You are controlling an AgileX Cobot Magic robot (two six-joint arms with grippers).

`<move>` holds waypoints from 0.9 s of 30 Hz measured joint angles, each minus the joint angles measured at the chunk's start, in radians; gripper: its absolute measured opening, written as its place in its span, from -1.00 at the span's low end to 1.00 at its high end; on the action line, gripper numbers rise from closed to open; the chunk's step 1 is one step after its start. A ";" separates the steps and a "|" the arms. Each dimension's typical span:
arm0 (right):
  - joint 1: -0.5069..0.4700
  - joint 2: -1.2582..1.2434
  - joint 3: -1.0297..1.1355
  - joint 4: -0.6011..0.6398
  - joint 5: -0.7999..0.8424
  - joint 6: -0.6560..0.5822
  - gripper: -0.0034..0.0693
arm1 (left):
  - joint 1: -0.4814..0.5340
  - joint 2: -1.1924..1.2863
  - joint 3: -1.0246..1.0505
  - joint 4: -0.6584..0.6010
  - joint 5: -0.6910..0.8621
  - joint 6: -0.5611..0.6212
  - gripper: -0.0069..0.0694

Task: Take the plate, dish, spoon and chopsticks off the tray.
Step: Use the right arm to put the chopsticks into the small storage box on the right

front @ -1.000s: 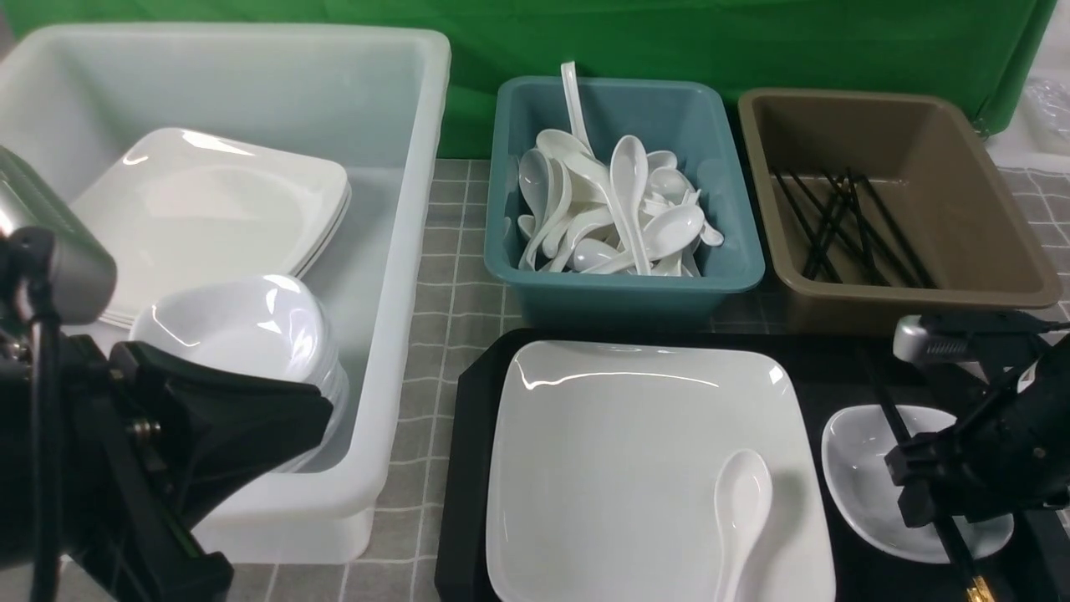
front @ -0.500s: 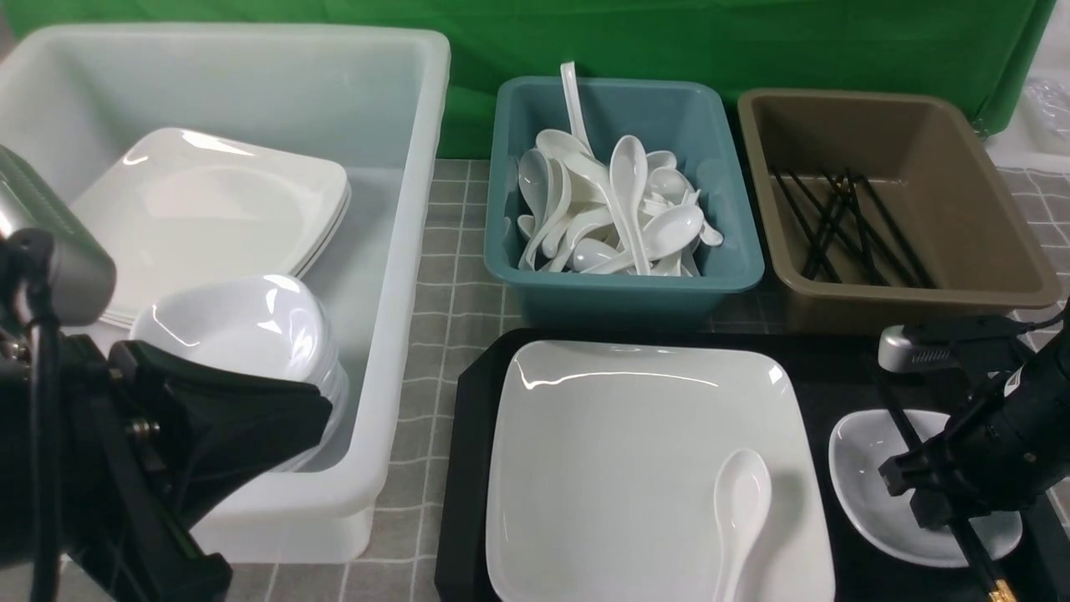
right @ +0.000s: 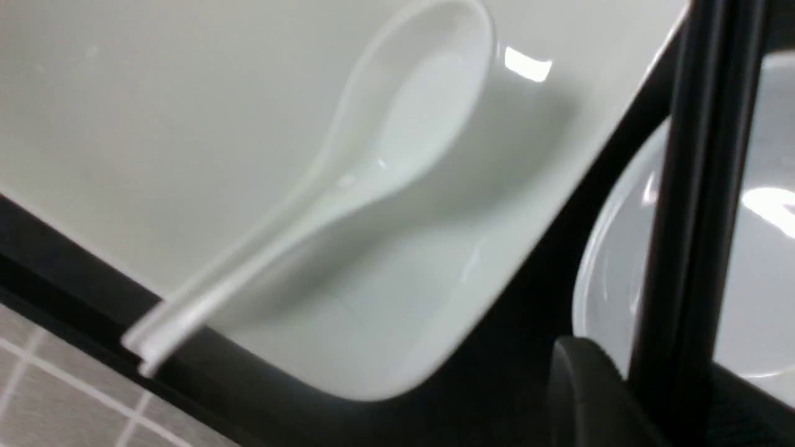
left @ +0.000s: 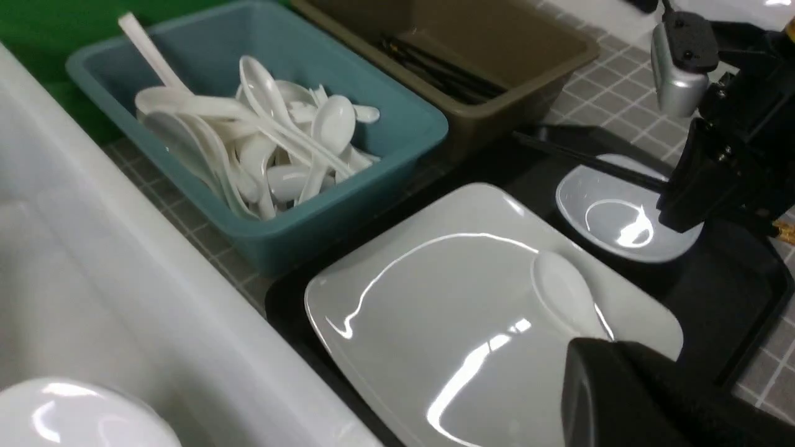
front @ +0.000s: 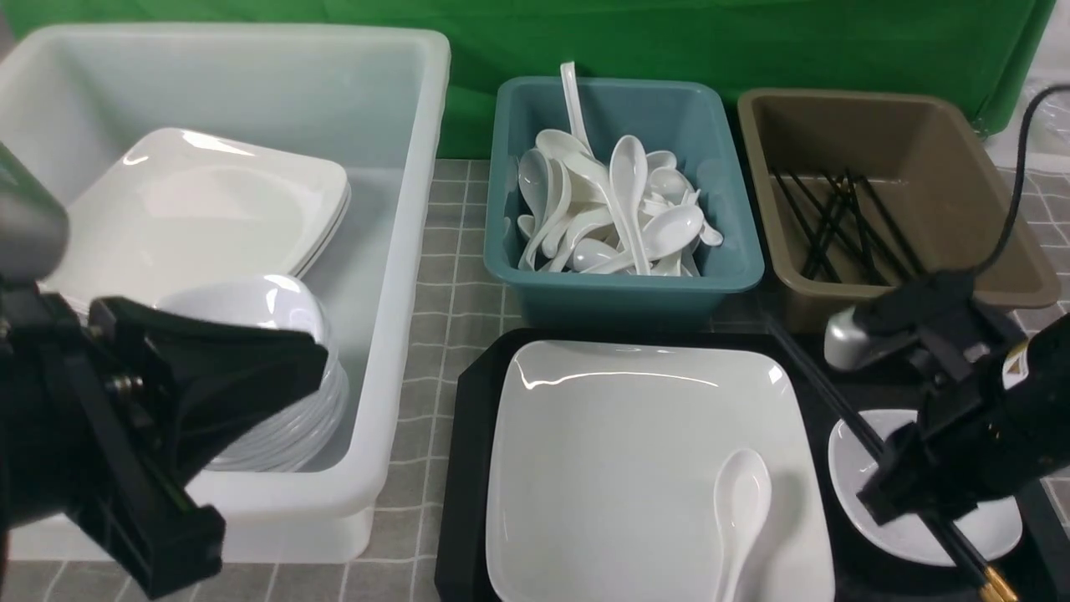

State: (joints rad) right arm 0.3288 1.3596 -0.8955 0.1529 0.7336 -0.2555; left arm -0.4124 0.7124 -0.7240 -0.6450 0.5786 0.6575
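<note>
On the tray (front: 468,435)'s 3 o'clock side, the right gripper (front: 907,481) is clamped on two chopsticks (front: 823,389) over one dish (front: 846,468). Their long axis runs from tips at 11 o'clock to gold butts at 5 o'clock. One spoon (front: 740,502) lies on one plate (front: 619,451), bowl toward 12 o'clock. The left gripper (front: 318,364) has its jaws together.
</note>
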 joint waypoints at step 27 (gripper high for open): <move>-0.269 0.620 -0.695 0.115 -0.299 0.082 0.08 | 0.000 -0.002 -0.039 -0.204 0.002 0.229 -0.79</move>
State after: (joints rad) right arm 0.0602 1.9797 -1.5906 0.2678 0.4347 -0.1737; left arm -0.4124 0.7105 -0.7634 -0.8486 0.5806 0.8867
